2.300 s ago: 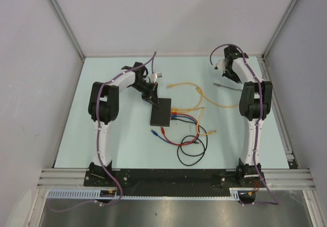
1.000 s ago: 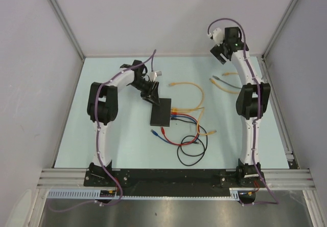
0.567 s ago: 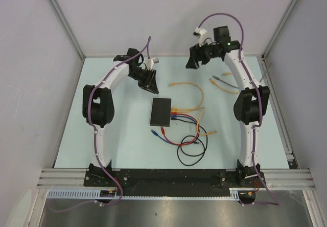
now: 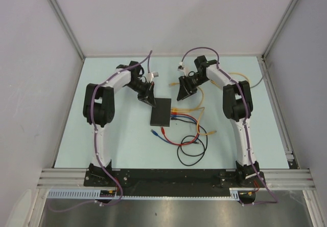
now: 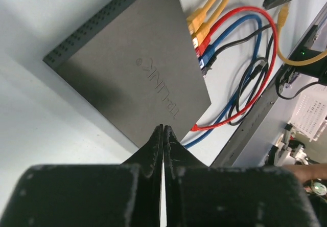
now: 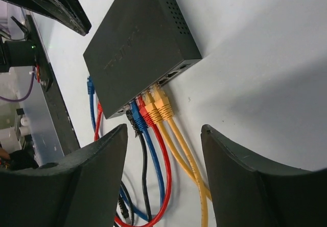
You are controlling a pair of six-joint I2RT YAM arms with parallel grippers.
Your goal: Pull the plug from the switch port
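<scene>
- Left hand (image 5: 163, 130): fingers are pressed together, nothing is pinched. It is placed at the far-left corner of the switch (image 4: 160, 111); whether contact is made cannot be told.
- Right hand (image 6: 163, 130): fingers are spread, nothing is held. It is held above the counter (image 4: 102, 135) near the switch's far-right corner, with the port edge framed between the fingers in the wrist view.
- Switch is laid flat on the counter between the two arms, with the port edge faced right.
- Five plugs (image 6: 150, 108) are seated side by side in the ports: two yellow, one red, one blue, one black.
- Cables (image 4: 191, 140) are run from the port edge across the counter; the black one is coiled loosely on the near side of the switch.
</scene>
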